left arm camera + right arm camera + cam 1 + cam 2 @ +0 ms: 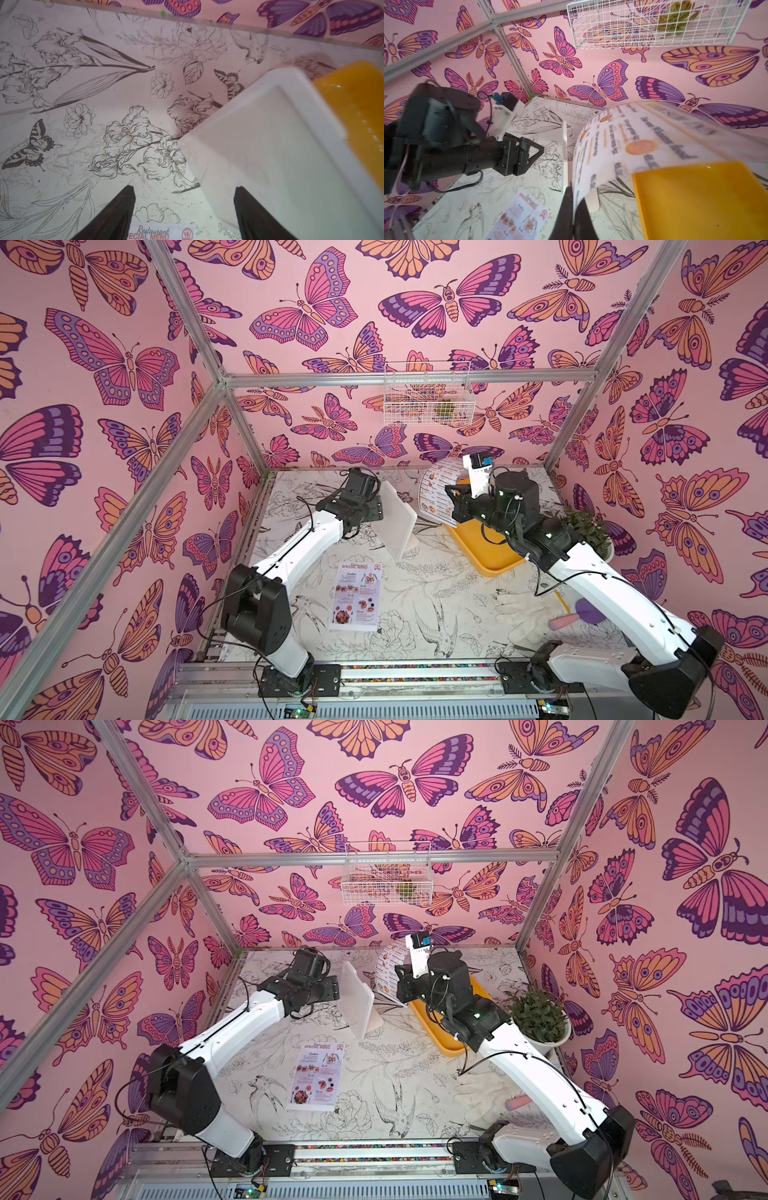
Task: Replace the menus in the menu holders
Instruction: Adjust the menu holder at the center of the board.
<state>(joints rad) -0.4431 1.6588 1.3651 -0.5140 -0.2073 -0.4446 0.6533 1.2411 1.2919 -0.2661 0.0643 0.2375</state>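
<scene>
The menu holder (398,522) stands upright on the desk (424,597) between my two arms. It is a clear acrylic pane with rounded corners and pale edges, and its face looks plain and milky. From the right wrist the holder (564,145) shows only edge-on, as a thin white strip.

The SPECIAL MENU sheet (356,597) lies flat on the desk, nearer the arm bases than the holder, with a red heading and small food photos. In the left wrist view that sheet (162,232) is cut off just below its heading.

My left gripper (184,188) has its jaws well apart, just beside the holder (270,155). One finger overlaps the pane, and I cannot tell whether it touches.

My right gripper (572,199) is pinched tight on the lower edge of the curled menu (633,141), which bows up beside the holder, next to the yellow tray (695,197). Its print is blurred and I cannot read the heading. In both top views my own wrist hides part of the curled menu (438,489).
</scene>
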